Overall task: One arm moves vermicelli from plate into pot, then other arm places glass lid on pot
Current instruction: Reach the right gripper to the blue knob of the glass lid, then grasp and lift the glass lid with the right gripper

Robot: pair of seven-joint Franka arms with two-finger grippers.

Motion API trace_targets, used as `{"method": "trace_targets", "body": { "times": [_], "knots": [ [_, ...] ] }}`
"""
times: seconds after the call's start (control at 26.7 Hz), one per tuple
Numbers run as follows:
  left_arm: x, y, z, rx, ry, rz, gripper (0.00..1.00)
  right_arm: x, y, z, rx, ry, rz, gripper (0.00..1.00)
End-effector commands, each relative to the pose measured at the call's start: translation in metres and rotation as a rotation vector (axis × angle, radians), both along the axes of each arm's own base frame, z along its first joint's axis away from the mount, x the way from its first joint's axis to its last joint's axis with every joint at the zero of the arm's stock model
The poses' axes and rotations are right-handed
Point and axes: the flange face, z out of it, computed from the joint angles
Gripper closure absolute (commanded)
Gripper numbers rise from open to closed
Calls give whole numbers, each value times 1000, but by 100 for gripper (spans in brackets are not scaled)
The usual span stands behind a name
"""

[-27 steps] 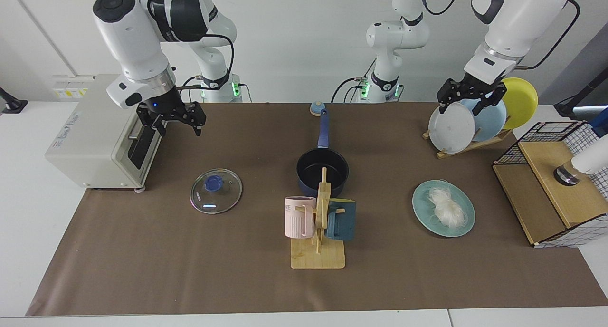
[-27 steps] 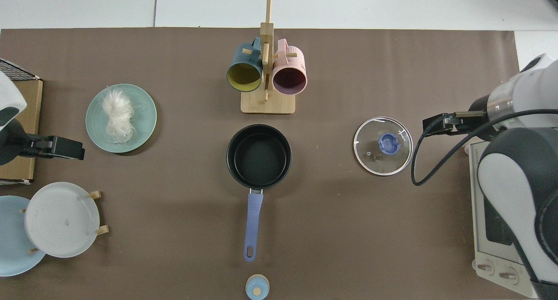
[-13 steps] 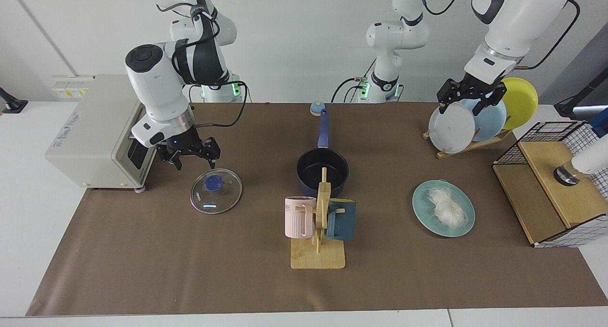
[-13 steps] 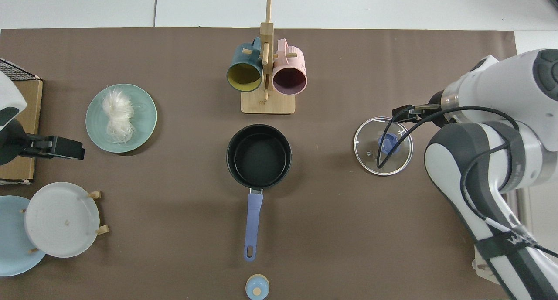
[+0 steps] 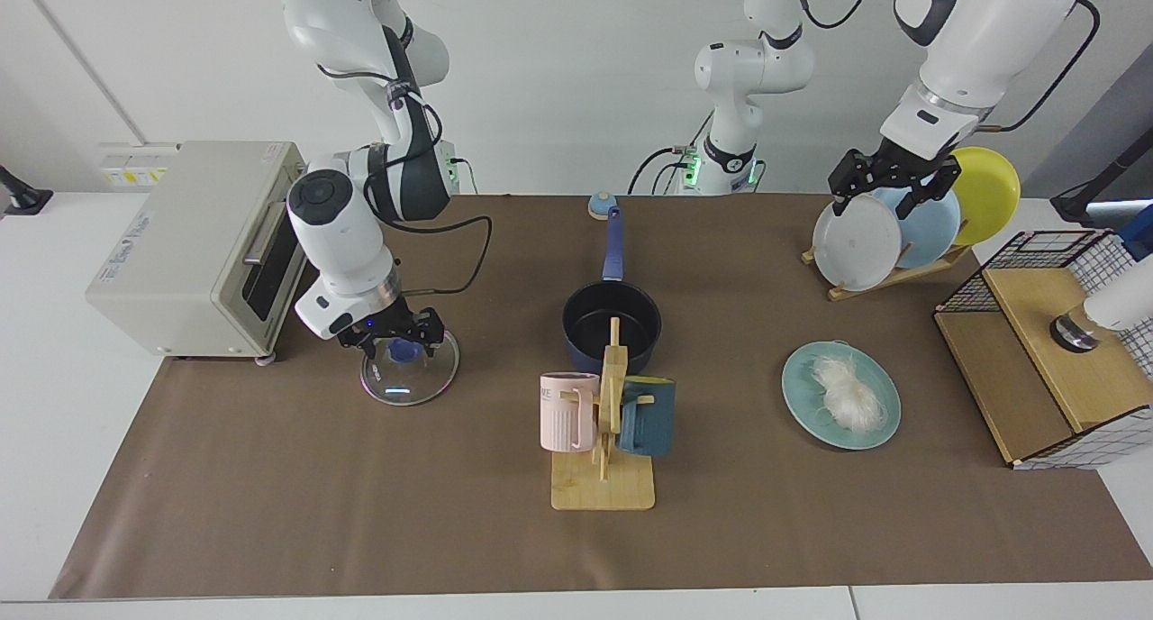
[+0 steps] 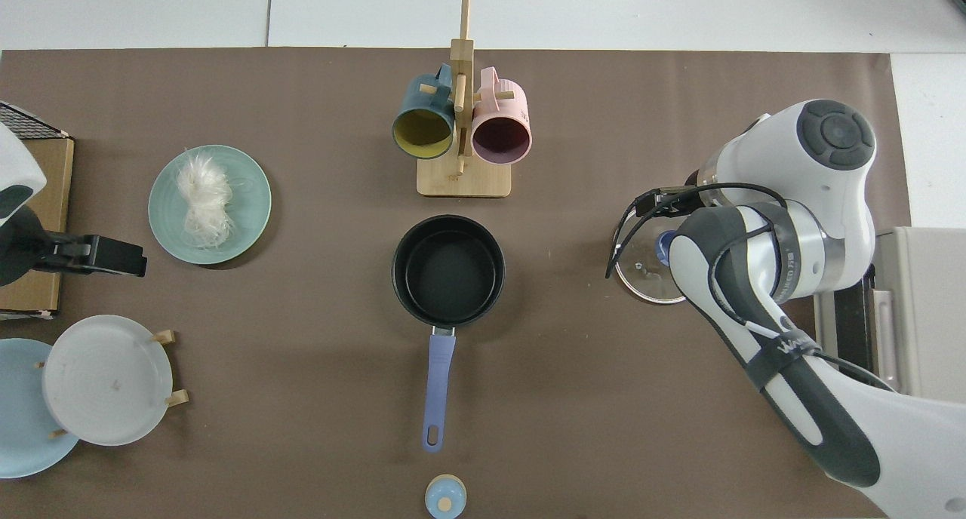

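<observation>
- Pot sits empty mid-surface; capping it now would shut out the vermicelli, on its teal plate
- Right gripper, spread, descends above the glass lid knob
- Left gripper waits, released, near 3 racked plates

White arms w/ dark grey joints, black cables, black grippers.

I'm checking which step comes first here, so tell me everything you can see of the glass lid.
The glass lid is a round, clear disc with a thin metal rim and a blue knob at its centre. It lies flat, knob up, on the brown table cover, apart from the pot. The right tool is coming down above the knob with fingers open, not yet touching it. In the top view the arm hides most of it.
</observation>
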Motion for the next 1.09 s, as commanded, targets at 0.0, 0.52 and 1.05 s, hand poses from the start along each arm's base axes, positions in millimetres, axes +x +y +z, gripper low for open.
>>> {"method": "trace_targets", "body": {
  "times": [0.0, 0.52, 1.05],
  "knots": [
    [0, -1, 4, 2, -10, 8, 0, -4, -1, -22, 2, 20, -21, 0],
    [0, 0, 4, 2, -10, 9, 0, -25, -6, -59, -84, 62, 53, 0],
    [0, -1, 4, 3, -10, 8, 0, -32, -4, -66, -75, 83, 36, 75]
  ]
}}
